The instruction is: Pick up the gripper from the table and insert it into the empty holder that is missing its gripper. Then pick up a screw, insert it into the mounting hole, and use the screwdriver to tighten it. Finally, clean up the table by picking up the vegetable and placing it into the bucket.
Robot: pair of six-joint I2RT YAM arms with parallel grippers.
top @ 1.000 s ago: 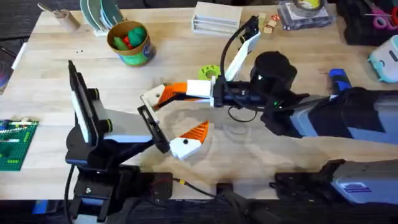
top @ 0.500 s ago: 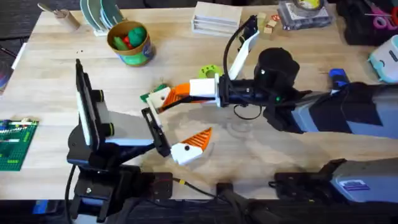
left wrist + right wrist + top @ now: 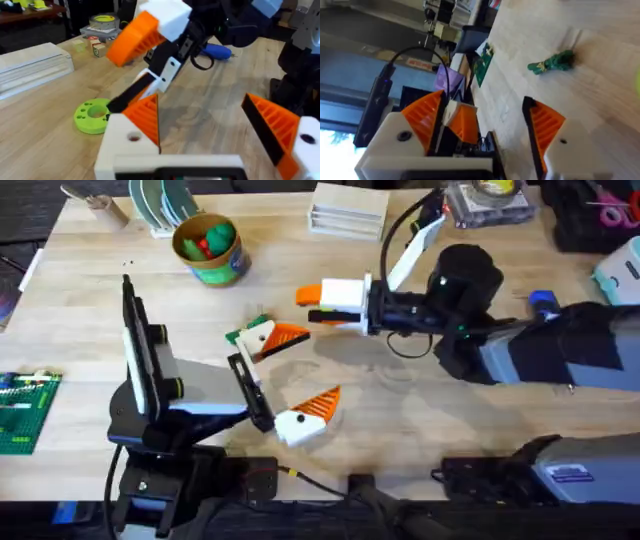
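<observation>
Overhead: the vegetable [image 3: 243, 332] lies flat on the wooden table [image 3: 90, 290] just left of centre, a small leafy green piece whose long axis runs left to right. The upper finger of the left gripper [image 3: 290, 375] partly covers its right end; the fingers are spread apart with nothing between them. The right gripper [image 3: 325, 305] hovers up and to the right, its fingers pointing left toward the vegetable; from above I cannot tell how far they are apart. The bucket [image 3: 209, 248], with a yellow rim and green band and red and green pieces inside, stands near the far left edge, well apart from the vegetable, with bare wood between them. The blue screwdriver [image 3: 541, 304] shows at the right, behind the right arm.

Left wrist: a bright green ring disc [image 3: 91, 115] rests on the table beyond the white and orange fingers, and the blue screwdriver lies farther back.

Right wrist: the vegetable lies alone on bare wood ahead of the parted orange ribbed fingers [image 3: 547, 122], which hold nothing.
</observation>
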